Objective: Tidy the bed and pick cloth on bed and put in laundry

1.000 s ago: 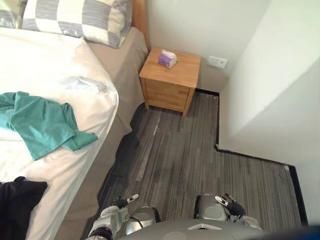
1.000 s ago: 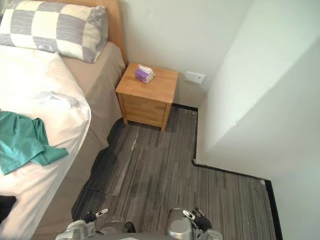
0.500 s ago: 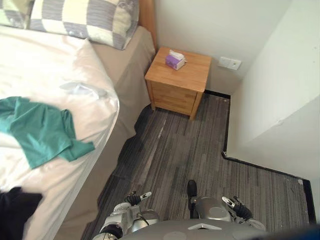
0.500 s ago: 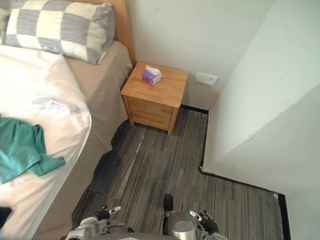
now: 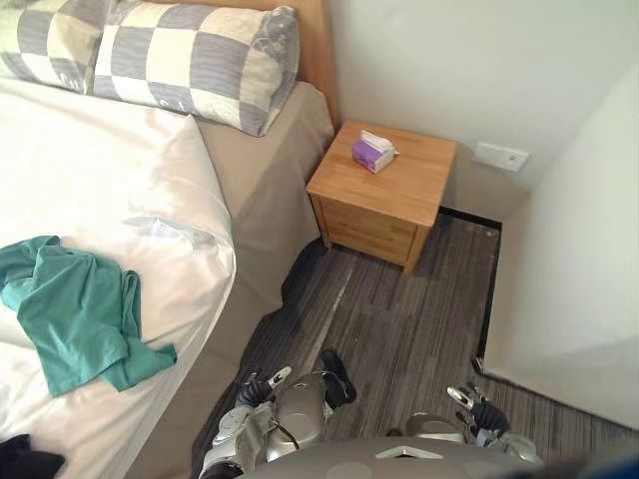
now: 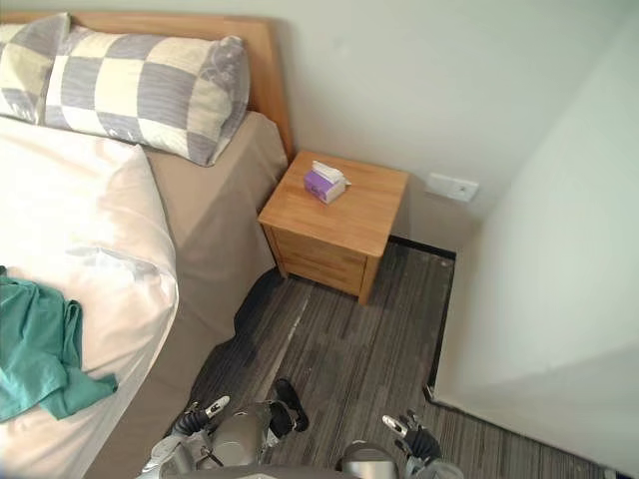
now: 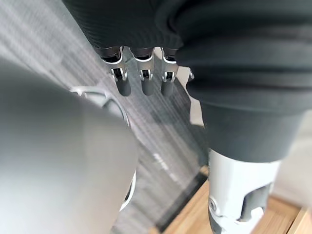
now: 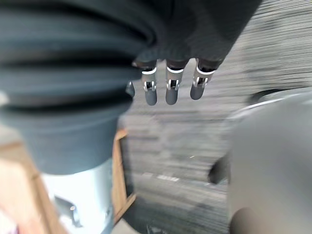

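A crumpled green cloth (image 5: 80,314) lies on the white duvet of the bed (image 5: 100,170), near its side edge. A bit of black cloth (image 5: 25,461) shows on the duvet at the picture's lower left corner. My left hand (image 5: 255,385) hangs low beside the bed's edge, over the floor, well apart from the green cloth. Its fingers (image 7: 141,80) are straight and hold nothing. My right hand (image 5: 479,409) hangs low on the other side, above the carpet. Its fingers (image 8: 168,87) are relaxed and hold nothing.
Two checkered pillows (image 5: 190,65) rest at the head of the bed. A wooden nightstand (image 5: 384,195) with a purple tissue box (image 5: 372,153) stands beside the bed against the far wall. A white wall (image 5: 579,259) closes off the right side of the grey striped floor (image 5: 399,329).
The whole picture has shifted: the camera moved, bringing the pillows and headboard further into view. The cloths lie as before, and both hands stay low and hold nothing.
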`<state>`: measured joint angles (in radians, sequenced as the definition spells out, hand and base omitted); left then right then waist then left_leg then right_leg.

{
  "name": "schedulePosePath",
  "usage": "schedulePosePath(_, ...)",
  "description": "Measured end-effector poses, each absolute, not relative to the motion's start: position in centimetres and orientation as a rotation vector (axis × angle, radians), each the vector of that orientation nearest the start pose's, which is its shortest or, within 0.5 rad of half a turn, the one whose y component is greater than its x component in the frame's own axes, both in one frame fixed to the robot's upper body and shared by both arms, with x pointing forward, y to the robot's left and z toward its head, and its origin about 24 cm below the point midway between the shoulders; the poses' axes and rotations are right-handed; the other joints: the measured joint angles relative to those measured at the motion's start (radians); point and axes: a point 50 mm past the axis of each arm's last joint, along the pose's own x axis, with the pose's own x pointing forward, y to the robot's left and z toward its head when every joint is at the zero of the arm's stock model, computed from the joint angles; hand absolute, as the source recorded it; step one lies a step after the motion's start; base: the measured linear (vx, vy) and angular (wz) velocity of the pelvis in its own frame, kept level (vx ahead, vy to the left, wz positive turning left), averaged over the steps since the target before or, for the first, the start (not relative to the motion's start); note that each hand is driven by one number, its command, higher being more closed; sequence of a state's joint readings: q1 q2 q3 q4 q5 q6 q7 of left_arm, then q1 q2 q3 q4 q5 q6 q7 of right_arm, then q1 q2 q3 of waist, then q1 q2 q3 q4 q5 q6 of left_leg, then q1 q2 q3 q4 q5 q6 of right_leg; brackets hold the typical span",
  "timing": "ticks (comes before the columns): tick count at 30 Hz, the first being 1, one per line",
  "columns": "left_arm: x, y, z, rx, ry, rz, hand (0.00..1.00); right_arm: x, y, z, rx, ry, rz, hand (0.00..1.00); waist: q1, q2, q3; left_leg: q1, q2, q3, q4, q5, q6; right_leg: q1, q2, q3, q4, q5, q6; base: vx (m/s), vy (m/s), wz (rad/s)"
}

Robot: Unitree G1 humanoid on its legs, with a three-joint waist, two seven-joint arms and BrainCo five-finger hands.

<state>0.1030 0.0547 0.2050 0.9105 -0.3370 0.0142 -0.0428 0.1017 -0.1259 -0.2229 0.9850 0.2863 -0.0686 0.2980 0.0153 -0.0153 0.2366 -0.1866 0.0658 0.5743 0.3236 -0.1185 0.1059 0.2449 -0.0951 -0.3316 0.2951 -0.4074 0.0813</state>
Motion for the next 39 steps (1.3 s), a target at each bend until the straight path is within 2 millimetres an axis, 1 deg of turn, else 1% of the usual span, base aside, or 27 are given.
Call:
schedulePosePath(1, 11.1, 20.4, -15.0, -0.364, 0.958, 0.373, 0.00, 11.5, -21.7, -14.6, 0.369, 0.887, -0.157, 0.00, 0.003, -0.012, 0.002, 0.022, -0.040, -0.018, -0.002, -0.026, 0.053, -0.067, -0.062, -0.013, 0.221, -0.004, 0.030, 0.54, 0.115, 0.54)
schedulePosePath(2, 11.1, 20.6, -15.0, -0.354, 0.959, 0.372, 0.00, 12.2, -21.6, -14.4, 0.367, 0.875, -0.146, 0.00, 0.003, -0.012, 0.000, 0.041, -0.062, -0.032, -0.012, -0.037, 0.060, -0.112, -0.100, -0.013, 0.359, 0.022, 0.039, 0.53, 0.117, 0.85)
schedulePosePath(3, 11.0, 20.5, -15.0, -0.344, 0.968, 0.361, 0.00, 12.4, -21.2, -14.5, 0.375, 0.877, -0.136, 0.00, -0.010, -0.027, 0.007, 0.084, -0.105, -0.092, -0.037, -0.058, 0.067, -0.199, -0.160, -0.009, 0.595, 0.158, 0.020, 0.42, 0.069, 1.10)
schedulePosePath(4, 10.9, 20.8, -15.1, -0.331, 0.974, 0.358, 0.00, 12.4, -20.5, -14.6, 0.389, 0.880, -0.120, 0.00, -0.015, -0.034, 0.010, 0.120, -0.124, -0.136, -0.052, -0.066, 0.067, -0.237, -0.178, 0.004, 0.698, 0.184, 0.022, 0.67, 0.038, 1.76)
schedulePosePath(5, 10.9, 20.8, -15.1, -0.308, 0.980, 0.338, 0.00, 12.4, -19.9, -14.7, 0.394, 0.885, -0.099, 0.00, -0.020, -0.027, 0.012, 0.182, -0.136, -0.225, -0.080, -0.079, 0.065, -0.284, -0.176, 0.013, 0.756, 0.150, 0.019, 0.57, -0.017, 1.50)
schedulePosePath(7, 10.6, 20.8, -15.1, -0.302, 0.988, 0.335, 0.00, 12.7, -19.9, -14.6, 0.374, 0.867, -0.086, 0.00, -0.026, -0.012, 0.019, 0.258, -0.133, -0.314, -0.124, -0.078, 0.057, -0.327, -0.154, 0.019, 0.717, 0.118, 0.017, 0.62, -0.095, 1.62)
schedulePosePath(8, 10.6, 20.4, -15.2, -0.291, 0.997, 0.313, 0.00, 12.9, -20.1, -14.4, 0.361, 0.859, -0.078, 0.00, -0.028, 0.010, 0.024, 0.304, -0.117, -0.386, -0.155, -0.073, 0.049, -0.360, -0.126, 0.029, 0.621, 0.100, 0.017, 0.53, -0.143, 1.70)
schedulePosePath(9, 10.6, 20.3, -15.2, -0.285, 0.997, 0.305, 0.00, 13.0, -20.2, -14.4, 0.359, 0.857, -0.078, 0.00, -0.027, 0.017, 0.021, 0.316, -0.109, -0.424, -0.164, -0.072, 0.047, -0.379, -0.107, 0.047, 0.556, 0.096, 0.017, 0.48, -0.195, 1.85)
schedulePosePath(10, 10.7, 20.2, -15.2, -0.270, 0.998, 0.294, 0.00, 13.0, -20.1, -14.4, 0.356, 0.855, -0.073, 0.00, -0.029, 0.029, 0.013, 0.325, -0.084, -0.510, -0.167, -0.077, 0.034, -0.418, -0.053, 0.115, 0.403, 0.101, 0.021, 0.45, -0.252, 2.04)
schedulePosePath(11, 10.8, 20.1, -15.1, -0.239, 0.995, 0.271, 0.00, 13.1, -19.8, -14.3, 0.361, 0.849, -0.063, 0.00, -0.032, 0.032, 0.009, 0.325, -0.066, -0.598, -0.165, -0.092, 0.006, -0.452, 0.002, 0.240, 0.247, 0.129, 0.029, 0.45, -0.282, 2.13)
schedulePosePath(12, 10.9, 20.1, -15.1, -0.231, 0.992, 0.264, 0.00, 13.3, -19.6, -14.3, 0.365, 0.844, -0.059, 0.00, -0.032, 0.027, 0.008, 0.325, -0.065, -0.636, -0.161, -0.102, -0.011, -0.462, 0.017, 0.308, 0.181, 0.153, 0.037, 0.44, -0.349, 2.18)
schedulePosePath(13, 10.9, 20.2, -15.1, -0.211, 0.988, 0.255, 0.00, 13.2, -19.1, -14.4, 0.375, 0.848, -0.061, 0.00, -0.031, -0.003, 0.003, 0.328, -0.079, -0.692, -0.141, -0.128, -0.052, -0.469, 0.022, 0.406, 0.070, 0.230, 0.044, 0.45, -0.401, 1.93)
schedulePosePath(14, 11.2, 21.0, -14.7, -0.196, 0.964, 0.263, 0.00, 12.6, -18.1, -14.8, 0.403, 0.873, -0.062, 0.00, -0.014, -0.057, -0.007, 0.345, -0.105, -0.720, -0.126, -0.155, -0.092, -0.468, 0.007, 0.430, 0.010, 0.389, 0.012, 0.46, -0.439, 1.74)
schedulePosePath(15, 11.5, 20.7, -14.8, -0.204, 0.964, 0.268, 0.00, 12.8, -18.0, -14.7, 0.401, 0.875, -0.063, 0.00, -0.004, -0.033, 0.001, 0.363, -0.082, -0.732, -0.117, -0.170, -0.109, -0.453, 0.009, 0.399, 0.059, 0.350, 0.002, 0.40, -0.423, 1.19)
schedulePosePath(16, 11.2, 19.6, -15.0, -0.224, 0.971, 0.250, 0.00, 13.0, -18.4, -14.6, 0.387, 0.880, -0.065, 0.00, 0.004, 0.010, -0.021, 0.349, -0.039, -0.688, -0.104, -0.161, -0.138, -0.437, 0.026, 0.366, 0.062, 0.343, -0.010, 0.33, -0.359, 0.83)
schedulePosePath(17, 11.0, 18.6, -15.1, -0.252, 0.969, 0.246, 0.00, 13.4, -18.7, -14.5, 0.375, 0.878, -0.060, 0.00, 0.003, 0.025, -0.033, 0.346, -0.009, -0.617, -0.112, -0.139, -0.162, -0.412, 0.025, 0.326, 0.038, 0.322, -0.033, 0.29, -0.313, 0.79)
schedulePosePath(18, 11.0, 18.1, -15.1, -0.261, 0.972, 0.237, 0.00, 13.6, -18.8, -14.5, 0.373, 0.877, -0.060, 0.00, -0.001, 0.040, -0.036, 0.345, 0.005, -0.577, -0.117, -0.131, -0.168, -0.397, 0.024, 0.303, 0.025, 0.319, -0.038, 0.28, -0.309, 1.01)
schedulePosePath(19, 11.0, 17.4, -15.2, -0.269, 0.980, 0.206, 0.00, 13.6, -19.0, -14.5, 0.374, 0.883, -0.069, 0.00, -0.021, 0.059, -0.040, 0.345, 0.028, -0.496, -0.133, -0.110, -0.176, -0.359, 0.018, 0.246, -0.005, 0.316, -0.043, 0.22, -0.267, 1.29)
schedulePosePath(20, 11.1, 17.2, -15.2, -0.268, 0.978, 0.187, 0.00, 13.2, -19.4, -14.6, 0.379, 0.895, -0.089, 0.00, -0.034, 0.063, -0.042, 0.348, 0.042, -0.406, -0.160, -0.086, -0.182, -0.321, 0.004, 0.191, -0.035, 0.313, -0.048, 0.17, -0.234, 1.36)
schedulePosePath(22, 11.3, 17.0, -15.0, -0.258, 0.967, 0.157, 0.00, 12.2, -20.0, -14.9, 0.394, 0.918, -0.139, 0.00, -0.035, 0.061, -0.042, 0.360, 0.044, -0.304, -0.205, -0.040, -0.181, -0.280, -0.014, 0.117, -0.070, 0.311, -0.049, 0.06, -0.108, 1.18)
schedulePosePath(24, 11.1, 17.2, -15.1, -0.226, 0.976, 0.144, 0.00, 11.3, -20.4, -15.3, 0.407, 0.948, -0.183, 0.00, -0.031, 0.066, -0.046, 0.358, 0.041, -0.283, -0.240, -0.022, -0.179, -0.252, -0.021, 0.070, -0.102, 0.309, -0.046, -0.01, -0.029, 0.95)
schedulePosePath(26, 10.7, 17.9, -15.1, -0.207, 0.976, 0.155, 0.00, 10.7, -20.4, -15.6, 0.440, 0.972, -0.246, 0.00, -0.028, 0.053, -0.053, 0.355, 0.043, -0.283, -0.267, -0.019, -0.177, -0.225, -0.020, 0.033, -0.142, 0.317, -0.038, -0.06, 0.015, 0.68)
schedulePosePath(29, 10.2, 18.5, -15.3, -0.179, 0.987, 0.159, 0.00, 9.9, -20.0, -16.0, 0.504, 0.982, -0.325, 0.00, -0.026, 0.036, -0.075, 0.348, 0.050, -0.275, -0.289, -0.019, -0.177, -0.197, -0.006, 0.014, -0.204, 0.353, -0.034, -0.06, 0.015, 0.25)
schedulePosePath(33, 9.8, 19.0, -15.5, -0.119, 1.017, 0.136, 0.00, 9.3, -20.3, -16.1, 0.554, 0.957, -0.468, 0.00, -0.030, 0.033, -0.100, 0.364, 0.046, -0.250, -0.318, -0.006, -0.182, -0.182, 0.004, 0.022, -0.256, 0.393, -0.033, -0.02, 0.005, -0.17)
schedulePosePath(36, 9.6, 19.1, -15.6, -0.103, 1.037, 0.123, 0.00, 9.1, -23.3, -15.1, 0.537, 0.831, -0.681, 0.00, -0.042, 0.033, -0.105, 0.385, 0.034, -0.249, -0.376, 0.021, -0.186, -0.191, -0.004, 0.019, -0.238, 0.390, -0.030, -0.02, 0.007, 0.03)
schedulePosePath(38, 9.5, 19.4, -15.6, -0.100, 1.047, 0.116, 0.00, 10.8, -25.8, -13.3, 0.506, 0.690, -0.749, 0.00, -0.052, 0.026, -0.100, 0.390, 0.024, -0.249, -0.402, 0.037, -0.183, -0.206, -0.015, 0.019, -0.211, 0.384, -0.026, -0.07, 0.023, 0.06)
schedulePosePath(39, 9.4, 19.8, -15.6, -0.094, 1.061, 0.118, 0.00, 12.3, -27.5, -11.7, 0.455, 0.588, -0.760, 0.00, -0.053, 0.014, -0.093, 0.398, 0.019, -0.249, -0.422, 0.042, -0.183, -0.210, -0.018, 0.019, -0.200, 0.381, -0.023, -0.09, 0.030, 0.06)
